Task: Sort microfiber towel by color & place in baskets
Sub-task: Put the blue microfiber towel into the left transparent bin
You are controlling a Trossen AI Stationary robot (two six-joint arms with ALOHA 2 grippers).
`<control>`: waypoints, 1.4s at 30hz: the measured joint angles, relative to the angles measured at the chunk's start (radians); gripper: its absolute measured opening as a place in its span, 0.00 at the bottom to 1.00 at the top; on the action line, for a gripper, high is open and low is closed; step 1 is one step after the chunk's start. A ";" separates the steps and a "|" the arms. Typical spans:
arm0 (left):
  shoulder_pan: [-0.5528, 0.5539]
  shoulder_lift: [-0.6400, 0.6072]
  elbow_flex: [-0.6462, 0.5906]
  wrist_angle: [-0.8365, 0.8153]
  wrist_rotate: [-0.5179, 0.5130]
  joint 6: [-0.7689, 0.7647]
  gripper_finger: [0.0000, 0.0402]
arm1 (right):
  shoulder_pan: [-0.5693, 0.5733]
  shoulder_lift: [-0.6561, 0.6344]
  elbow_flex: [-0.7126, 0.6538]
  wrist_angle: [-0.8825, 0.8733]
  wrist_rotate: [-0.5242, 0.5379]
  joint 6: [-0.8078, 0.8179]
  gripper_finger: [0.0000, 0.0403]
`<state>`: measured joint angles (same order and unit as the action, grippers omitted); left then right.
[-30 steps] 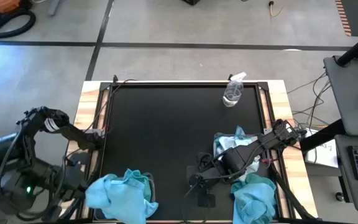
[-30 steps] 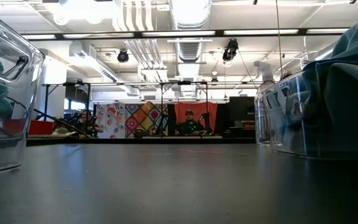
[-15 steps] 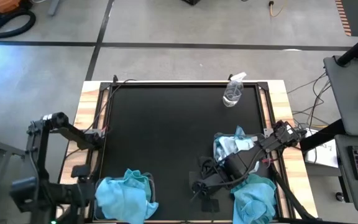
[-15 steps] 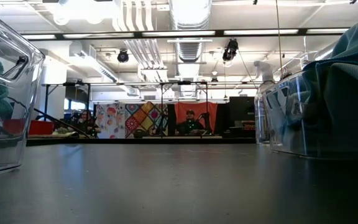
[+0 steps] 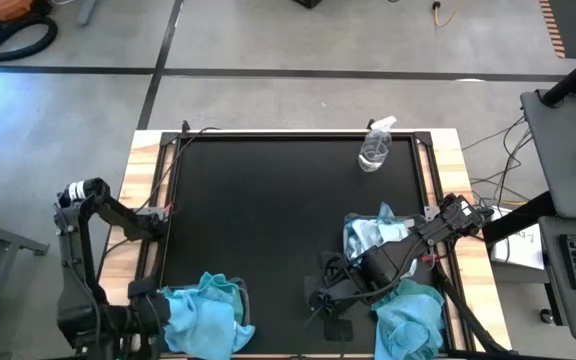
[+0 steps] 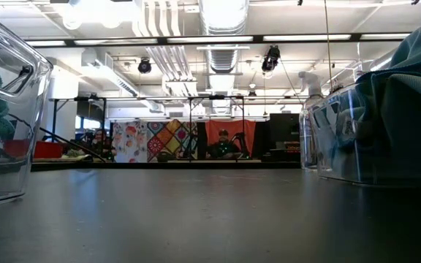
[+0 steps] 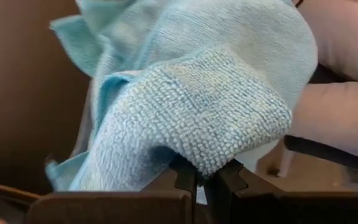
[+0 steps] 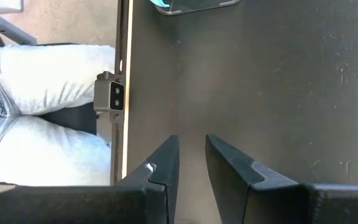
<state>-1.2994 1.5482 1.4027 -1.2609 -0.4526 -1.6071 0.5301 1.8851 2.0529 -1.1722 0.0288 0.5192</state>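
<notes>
1. Filling most of the high view, the black table mat (image 5: 268, 220) sits in a wooden frame, and both arms work along its 6 o'clock edge.
2. At the mat's 7 o'clock corner, one clear basket (image 5: 230, 318) holds a heap of turquoise microfiber towels (image 5: 203, 315); its wall shows as the clear bin (image 6: 6, 109) at the low view's 9 o'clock.
3. At 5 o'clock, the second basket (image 5: 408, 320) carries another turquoise towel (image 5: 408, 312), and a paler light-blue towel (image 5: 368, 233) lies in a clear basket just beside it, toward 12 o'clock.
4. The right arm lies between those two cloths, its right gripper (image 8: 190, 165) over bare mat, fingers a narrow gap apart and holding nothing.
5. The left gripper (image 7: 205, 177) is at the 7 o'clock basket, jaws clamped together on a fold of a light turquoise towel (image 7: 197, 118).
6. A small clear spray bottle (image 5: 376, 146) stands near the mat's 1 o'clock edge.
7. A person's jeans-clad leg (image 8: 42, 112) shows beyond the table edge in the right wrist view.
</notes>
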 joint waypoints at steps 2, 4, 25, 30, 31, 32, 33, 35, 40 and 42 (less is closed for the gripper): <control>0.008 0.000 -0.023 0.048 0.000 0.000 0.00 | 0.000 0.000 0.000 0.000 0.000 -0.004 0.18; 0.018 0.000 -0.038 0.066 0.000 0.000 0.00 | 0.000 0.000 0.000 0.000 0.000 -0.005 0.18; 0.176 0.014 -0.016 0.181 0.075 -0.108 0.06 | 0.000 0.000 0.000 -0.003 -0.002 -0.059 0.18; 0.176 0.014 0.041 0.196 0.087 -0.129 0.15 | 0.000 0.000 0.000 -0.024 -0.003 -0.087 0.18; 0.176 0.014 0.059 0.184 0.091 -0.129 0.17 | 0.000 0.000 0.000 -0.035 -0.003 -0.093 0.18; 0.176 0.014 0.079 0.168 0.097 -0.129 0.19 | 0.000 0.000 0.000 -0.044 -0.003 -0.101 0.18; 0.176 0.014 0.098 0.148 0.103 -0.129 0.21 | 0.000 0.000 0.000 -0.053 -0.003 -0.110 0.18; 0.176 0.014 0.141 0.111 0.104 -0.117 0.24 | 0.000 0.000 0.000 -0.073 -0.003 -0.112 0.18; 0.175 0.014 0.227 -0.007 0.104 -0.084 0.28 | 0.003 0.000 0.000 -0.103 -0.003 -0.107 0.18; 0.177 0.014 0.253 -0.047 0.072 -0.059 0.28 | 0.006 0.000 0.000 -0.124 -0.002 -0.083 0.18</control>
<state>-1.1227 1.5623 1.6558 -1.3080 -0.3803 -1.6664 0.5365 1.8851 2.0529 -1.2963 0.0263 0.4364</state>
